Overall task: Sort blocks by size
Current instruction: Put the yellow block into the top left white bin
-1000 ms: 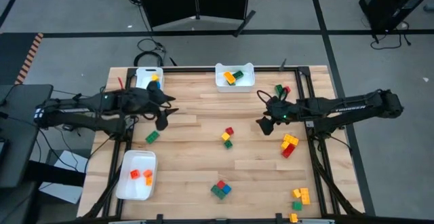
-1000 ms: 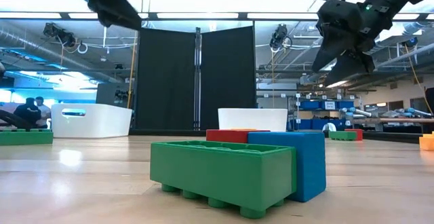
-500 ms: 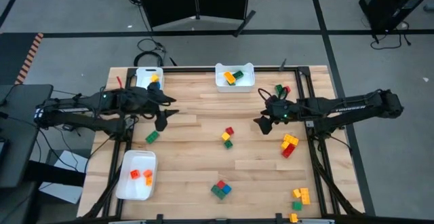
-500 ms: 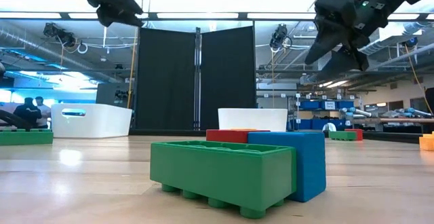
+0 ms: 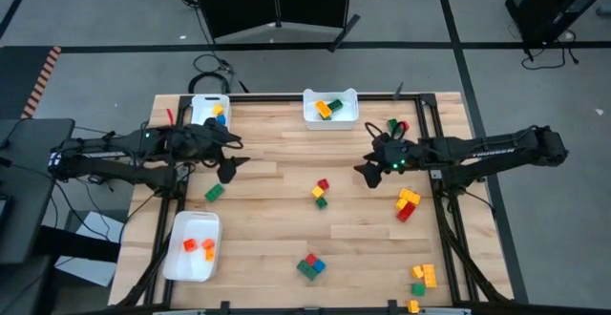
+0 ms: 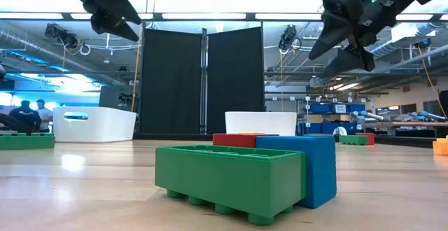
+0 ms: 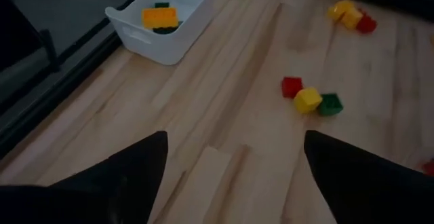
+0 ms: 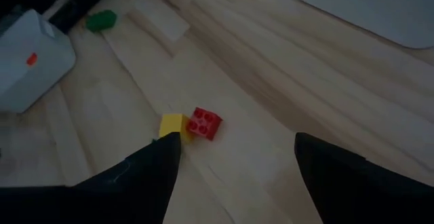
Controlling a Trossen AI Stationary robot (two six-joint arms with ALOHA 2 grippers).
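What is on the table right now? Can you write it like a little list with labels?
table: wooden plank table
trays: three white plastic trays, far left, far middle, near left
loose blocks: red, yellow and green brick group mid-table; green, red and blue cluster near edge; small green brick on the left
left gripper: open, empty, raised above the table
right gripper: open, empty, raised above the table

wooden table (image 5: pixel 277 210), white trays (image 5: pixel 191 248), scattered blocks (image 5: pixel 320 193)
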